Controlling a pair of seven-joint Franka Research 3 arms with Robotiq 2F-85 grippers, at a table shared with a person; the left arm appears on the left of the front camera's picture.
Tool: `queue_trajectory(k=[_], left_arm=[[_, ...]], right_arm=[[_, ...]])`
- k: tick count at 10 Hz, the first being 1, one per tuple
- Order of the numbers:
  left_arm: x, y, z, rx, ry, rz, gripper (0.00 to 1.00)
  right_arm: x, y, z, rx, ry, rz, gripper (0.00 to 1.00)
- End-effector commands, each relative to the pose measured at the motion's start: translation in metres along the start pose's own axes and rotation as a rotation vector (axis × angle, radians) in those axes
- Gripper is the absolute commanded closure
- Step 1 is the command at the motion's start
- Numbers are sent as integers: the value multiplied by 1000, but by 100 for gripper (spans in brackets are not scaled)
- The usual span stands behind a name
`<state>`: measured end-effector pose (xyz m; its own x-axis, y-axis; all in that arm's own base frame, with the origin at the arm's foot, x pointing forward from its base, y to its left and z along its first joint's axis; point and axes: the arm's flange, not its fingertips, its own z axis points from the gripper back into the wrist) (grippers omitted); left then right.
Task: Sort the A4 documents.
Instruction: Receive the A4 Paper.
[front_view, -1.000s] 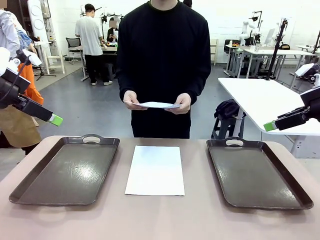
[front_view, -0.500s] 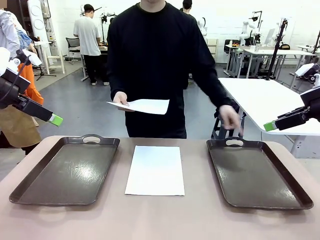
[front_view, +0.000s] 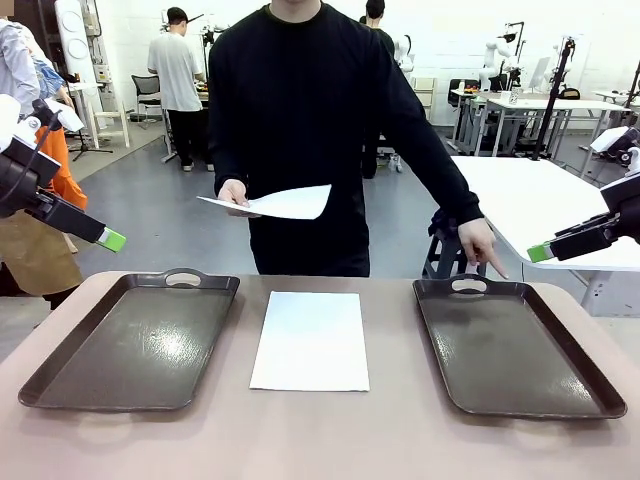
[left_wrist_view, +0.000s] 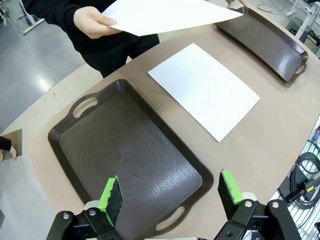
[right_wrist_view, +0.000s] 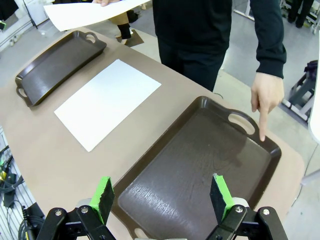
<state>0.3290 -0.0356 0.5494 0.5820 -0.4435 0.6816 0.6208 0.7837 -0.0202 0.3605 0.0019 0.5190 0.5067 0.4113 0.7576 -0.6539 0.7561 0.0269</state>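
Observation:
A white A4 document (front_view: 311, 340) (left_wrist_view: 204, 88) (right_wrist_view: 107, 101) lies flat on the table between two dark brown trays. The person across the table holds a second white sheet (front_view: 275, 203) (left_wrist_view: 165, 15) (right_wrist_view: 82, 12) in one hand above the left tray's far end. Their other hand (front_view: 482, 247) (right_wrist_view: 267, 97) points a finger down at the far rim of the right tray (front_view: 515, 345) (right_wrist_view: 195, 165). My left gripper (front_view: 112, 240) (left_wrist_view: 171, 192) hangs open high over the left tray (front_view: 135, 340) (left_wrist_view: 125, 155). Open too, my right gripper (front_view: 541, 252) (right_wrist_view: 162, 195) hovers above the right tray. Both trays hold nothing.
The tan table (front_view: 320, 430) has bare surface in front of the trays. A white table (front_view: 530, 200) stands behind at the right. Other people stand far back in the room.
The person let go of the sheet with one hand, swung that arm over to the right tray and now points at its far rim. The held sheet shifted left. Both arms stayed still.

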Motion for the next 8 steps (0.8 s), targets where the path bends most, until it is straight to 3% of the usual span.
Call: queue_trajectory(k=[1, 6, 8], left_arm=[[-1, 0, 0, -16, -6, -13, 0], [-1, 0, 0, -16, -6, -13, 0], [-1, 0, 0, -16, -6, -13, 0]], right_arm=[[-1, 0, 0, 8, -4, 4, 0], [0, 0, 0, 0, 0, 0, 0], [-1, 3, -30, 130, 17, -200, 0]])
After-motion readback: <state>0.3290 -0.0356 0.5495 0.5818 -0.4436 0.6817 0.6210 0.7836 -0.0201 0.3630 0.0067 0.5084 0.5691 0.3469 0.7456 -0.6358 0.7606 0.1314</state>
